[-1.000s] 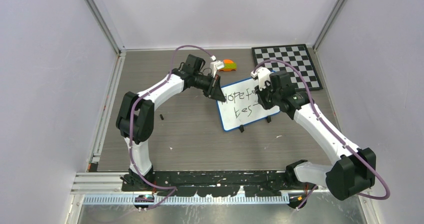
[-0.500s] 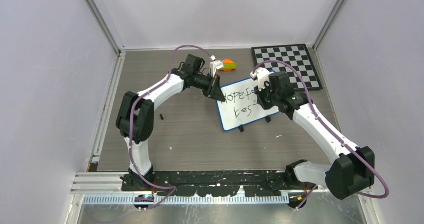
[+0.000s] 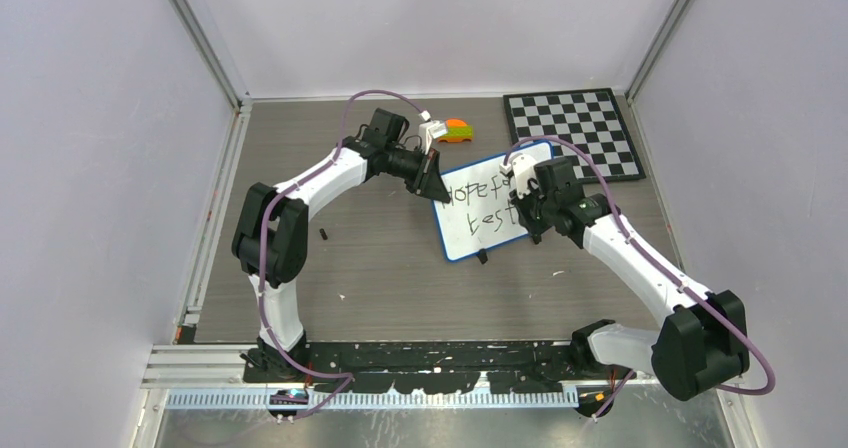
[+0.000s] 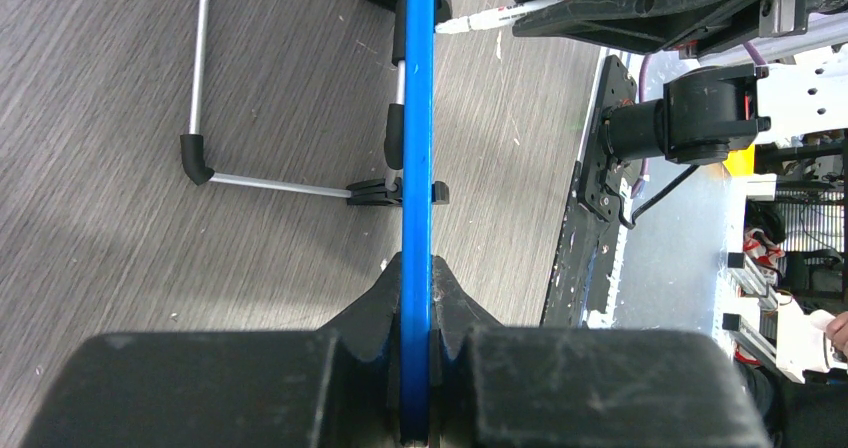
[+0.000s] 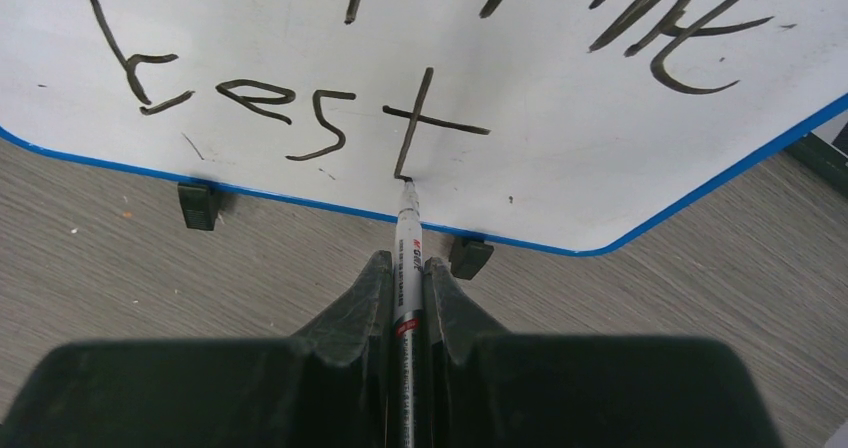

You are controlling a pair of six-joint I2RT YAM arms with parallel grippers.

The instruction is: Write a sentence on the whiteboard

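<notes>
Now that the right gripper (image 5: 406, 268), jaws pinched on the one marker (image 5: 407, 218), has drawn the downstroke, the second line reads "best", so the sentence grows. The left gripper (image 4: 417, 273) clamps the blue rim of the single whiteboard (image 3: 480, 233) mid-table; one checkerboard (image 3: 575, 128) and one orange toy (image 3: 457, 130) lie behind.

whiteboard (image 4: 417, 118): seen edge-on, blue rim running straight up the view
left fingers (image 4: 365, 313): clamped on the rim's near end, one on each side
marker (image 4: 490, 18): gripped by the right fingers (image 4: 640, 8), tip against the board
stand (image 4: 200, 78): wire legs, black feet on the grey desk (image 4: 100, 218)
</notes>
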